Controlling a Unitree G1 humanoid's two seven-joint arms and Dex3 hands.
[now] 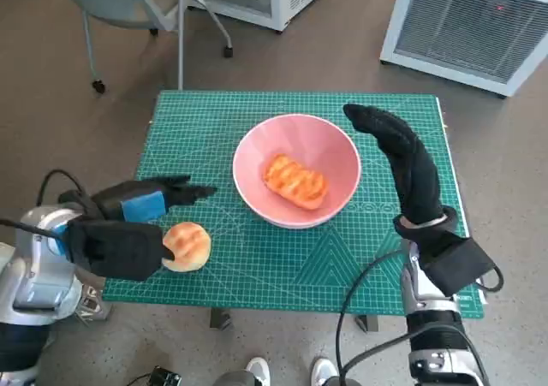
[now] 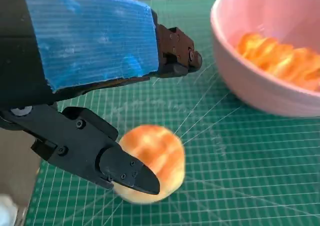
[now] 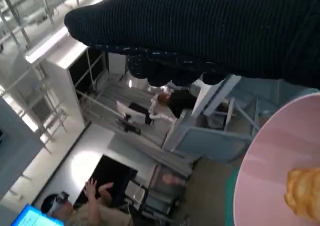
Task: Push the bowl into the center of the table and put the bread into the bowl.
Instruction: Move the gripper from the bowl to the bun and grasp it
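One piece of bread (image 1: pixel 295 181) already lies inside the pink bowl (image 1: pixel 257 146), and I judge the bowl close to the centre of the green cutting mat (image 1: pixel 360 258) covering the table, so the push looks done. A second round bun (image 1: pixel 187 246) sits on the mat at about eight o'clock from the bowl, well clear of its rim. My left hand (image 1: pixel 128 223) is above and beside that bun: in the left wrist view one black finger (image 2: pixel 125 173) hovers above its near side while the taped part is off beyond it, not yet closed, so I read the hand as spread and not gripping. My right hand (image 1: pixel 402 159) hovers at three o'clock of the bowl, gloved fingers extended, holding nothing. What remains, I think, is grasping the bun and carrying it into the bowl. A grey cabinet (image 1: pixel 467 26) stands beyond the table at one o'clock.
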